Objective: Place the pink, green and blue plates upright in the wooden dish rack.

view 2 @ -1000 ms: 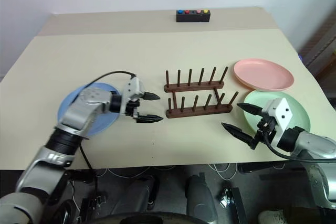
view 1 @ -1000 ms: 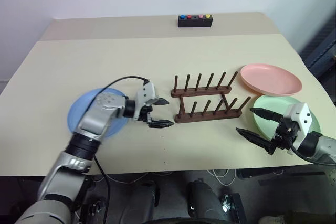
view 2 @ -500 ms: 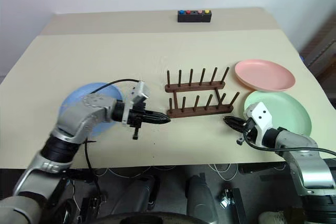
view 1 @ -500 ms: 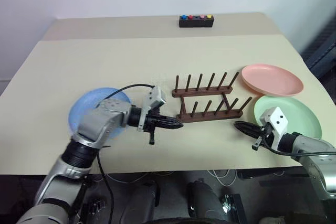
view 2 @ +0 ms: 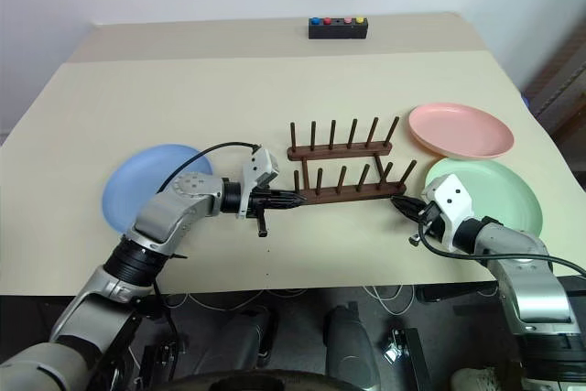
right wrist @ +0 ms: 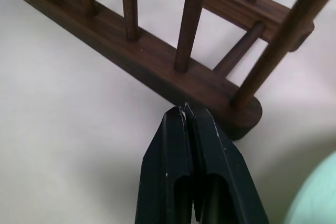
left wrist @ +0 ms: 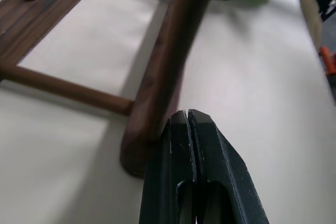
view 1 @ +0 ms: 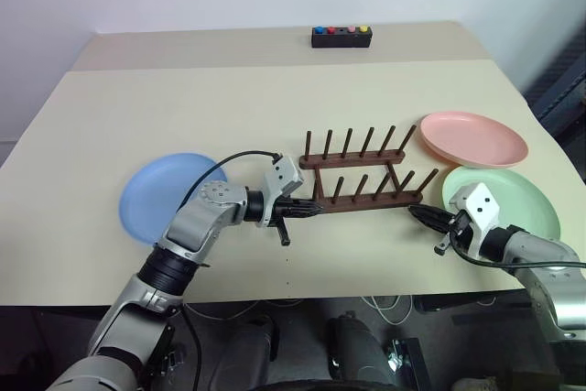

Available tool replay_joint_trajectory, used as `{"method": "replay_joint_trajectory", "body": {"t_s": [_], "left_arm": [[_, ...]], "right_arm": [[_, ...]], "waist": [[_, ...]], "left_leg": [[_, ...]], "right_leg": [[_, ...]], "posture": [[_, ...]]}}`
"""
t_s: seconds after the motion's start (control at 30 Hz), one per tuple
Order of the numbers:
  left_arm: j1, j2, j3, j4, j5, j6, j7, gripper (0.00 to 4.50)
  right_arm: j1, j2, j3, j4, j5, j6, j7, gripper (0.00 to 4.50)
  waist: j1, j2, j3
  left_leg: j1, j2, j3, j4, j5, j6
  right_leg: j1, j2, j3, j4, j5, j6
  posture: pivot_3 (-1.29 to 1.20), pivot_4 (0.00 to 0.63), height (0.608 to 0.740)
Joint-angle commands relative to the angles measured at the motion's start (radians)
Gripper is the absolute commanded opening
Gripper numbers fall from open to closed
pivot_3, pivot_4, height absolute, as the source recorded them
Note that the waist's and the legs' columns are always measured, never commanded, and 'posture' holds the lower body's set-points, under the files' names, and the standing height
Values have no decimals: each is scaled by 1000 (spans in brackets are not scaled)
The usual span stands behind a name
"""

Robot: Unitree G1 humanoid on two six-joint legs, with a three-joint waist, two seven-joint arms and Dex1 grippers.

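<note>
Both pincers closed in on wooden dish rack [view 1: 362,177] — button box [view 1: 341,37] behind.

1. Dark wooden dish rack [view 1: 359,180]: empty, mid-tabletop.
2. Blue plate [view 1: 160,197]: flat, left of it.
3. Pink plate [view 1: 473,138] and green plate [view 1: 513,199]: flat, right, side by side.

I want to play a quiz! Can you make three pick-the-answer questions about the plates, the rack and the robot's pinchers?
1. Where does the blue plate lie?
A. flat on the table
B. in the wooden dish rack
C. on the pink plate

2. How many plates stand in the wooden dish rack?
A. none
B. one
C. three

3. How are the left gripper and right gripper?
A. both open
B. both shut
C. holding plates

Answers: 1 A, it lies flat left of the rack. 2 A, its pegs are bare. 3 B, the fingers meet at the rack's two ends.
</note>
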Motion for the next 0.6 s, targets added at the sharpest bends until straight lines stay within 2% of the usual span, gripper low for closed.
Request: {"method": "replay_joint_trajectory", "body": {"t_s": [0.03,0.27,0.4,0.6], "left_arm": [[7,10,10,-50,-30,14,-29,0],[-4,-44,-67,57,140,-131,98,0],[-21,-90,-66,122,202,-198,168,0],[-57,-137,-16,197,222,-252,234,0]], "right_arm": [[-7,2,-8,-6,-6,-27,1,55],[-25,3,3,13,-19,-46,-2,55],[-35,7,12,24,-34,-58,-10,55],[-88,23,41,74,-88,-107,-41,55]], "waist": [[0,0,0],[1,0,0],[2,0,0],[-1,0,0]], "left_leg": [[0,0,0,0,0,0],[1,0,0,1,0,0],[0,0,0,1,0,0],[1,0,0,1,0,0]], "right_leg": [[0,0,0,0,0,0],[1,0,0,0,0,0],[1,0,0,0,0,0],[1,0,0,1,0,0]], "posture": [[0,150,740],[0,150,740],[0,150,740],[0,150,740]]}}
